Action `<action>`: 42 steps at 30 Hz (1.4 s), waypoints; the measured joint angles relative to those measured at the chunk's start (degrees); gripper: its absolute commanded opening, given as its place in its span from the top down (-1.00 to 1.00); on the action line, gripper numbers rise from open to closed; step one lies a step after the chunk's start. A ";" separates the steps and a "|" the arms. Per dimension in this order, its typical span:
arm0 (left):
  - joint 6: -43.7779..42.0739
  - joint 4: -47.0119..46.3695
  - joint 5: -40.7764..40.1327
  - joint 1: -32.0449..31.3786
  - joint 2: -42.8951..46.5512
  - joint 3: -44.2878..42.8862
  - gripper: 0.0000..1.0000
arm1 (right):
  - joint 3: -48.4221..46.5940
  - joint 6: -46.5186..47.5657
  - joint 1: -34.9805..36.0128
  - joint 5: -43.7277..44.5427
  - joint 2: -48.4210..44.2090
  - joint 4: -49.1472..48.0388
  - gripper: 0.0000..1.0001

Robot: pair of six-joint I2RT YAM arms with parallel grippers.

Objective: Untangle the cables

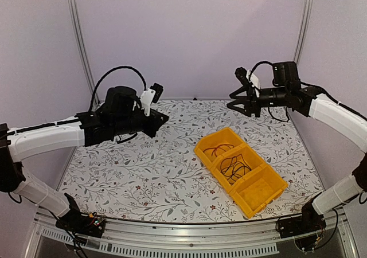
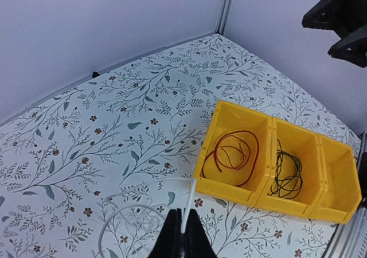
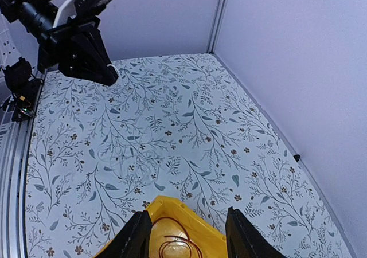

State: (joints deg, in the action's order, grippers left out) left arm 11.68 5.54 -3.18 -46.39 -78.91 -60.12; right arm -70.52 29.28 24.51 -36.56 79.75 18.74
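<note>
nearest the lens, left wrist view: left gripper (image 2: pixel 182 230), two black fingers pressed together on the stiff end of a thin white cable (image 2: pixel 184 205). the end stands up out of the fingertips. the rest of the wire runs off to the left in loose pale loops over the table's floral-patterned cloth (image 2: pixel 86 126). cannot tell whether those loops touch the cloth.

top view: left gripper (image 1: pixel 162 118) is held above the left-centre of the table, pointing right. the white wire is too thin to make out here. right wrist view shows only a white tip at that gripper's (image 3: pixel 106 71) end.

yellow plastic bin with three compartments (image 1: pixel 252 203) sits right of centre, set diagonally, near-right to far-left. thin red cable (image 1: pixel 217 150) is coiled in the far-left compartment, thin black cable (image 1: pixel 235 167) bundled in the middle one. both lie inside the walls, apart from each other and from the white cable, which lies left of the bin (image 2: pixel 229 190) and clear of it.

right gripper (image 1: pixel 234 104) is raised over the far right of the table, beyond the bin's far end, pointing left. its fingers (image 3: pixel 135 238) stand apart with nothing between them. the red cable (image 3: pixel 175 243) shows below, between them in the picture but well under them.
</note>
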 measured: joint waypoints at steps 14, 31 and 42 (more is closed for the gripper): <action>-1.01 -7.48 4.85 -4.13 0.59 3.93 1.00 | -9.20 -5.57 15.41 -3.65 17.46 0.70 -0.07; -0.98 -8.39 10.03 -4.22 2.89 6.62 1.00 | -13.66 -0.98 21.73 0.59 19.98 -1.38 0.19; -0.98 -9.11 10.43 -4.24 3.10 6.64 0.82 | -13.84 -1.14 21.92 0.81 20.35 -3.76 1.00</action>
State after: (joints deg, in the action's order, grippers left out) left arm 10.70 -3.57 7.25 -50.63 -75.81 -53.47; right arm -84.36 28.14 46.44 -35.75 100.09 14.98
